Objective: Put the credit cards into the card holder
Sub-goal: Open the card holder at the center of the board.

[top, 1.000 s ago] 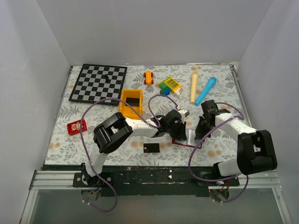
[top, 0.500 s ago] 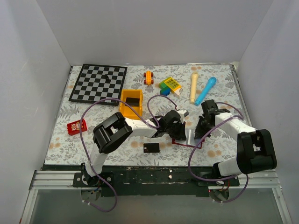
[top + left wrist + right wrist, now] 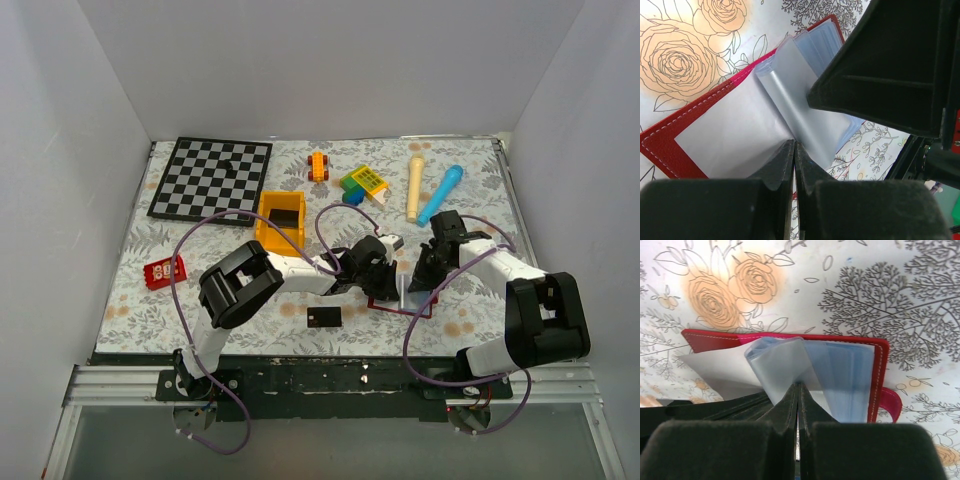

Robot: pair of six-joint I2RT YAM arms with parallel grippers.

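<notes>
We logged the right pincer (image 3: 798, 386) pinching a pocket leaf (image 3: 775, 362) of the card holder (image 3: 705, 337) upward, likely baring a slot; left pincer (image 3: 794, 145) pressed together, apparently pinning it.

The left arm (image 3: 300, 268) reaches out low from its base, forearm nearly level, wrist turned toward the card holder (image 3: 710, 339). The left hand (image 3: 794, 146) has its two fingers pressed together, tips down on the holder's open inside near its left half. Whether they pinch a leaf there or only press on it is hard to tell.

The right arm (image 3: 500, 265) bends in from the holder's right side, wrist pitched down. The right hand (image 3: 798, 386) is clamped tight on a clear leaf of the holder. The two hands sit just beside each other above it.
</notes>
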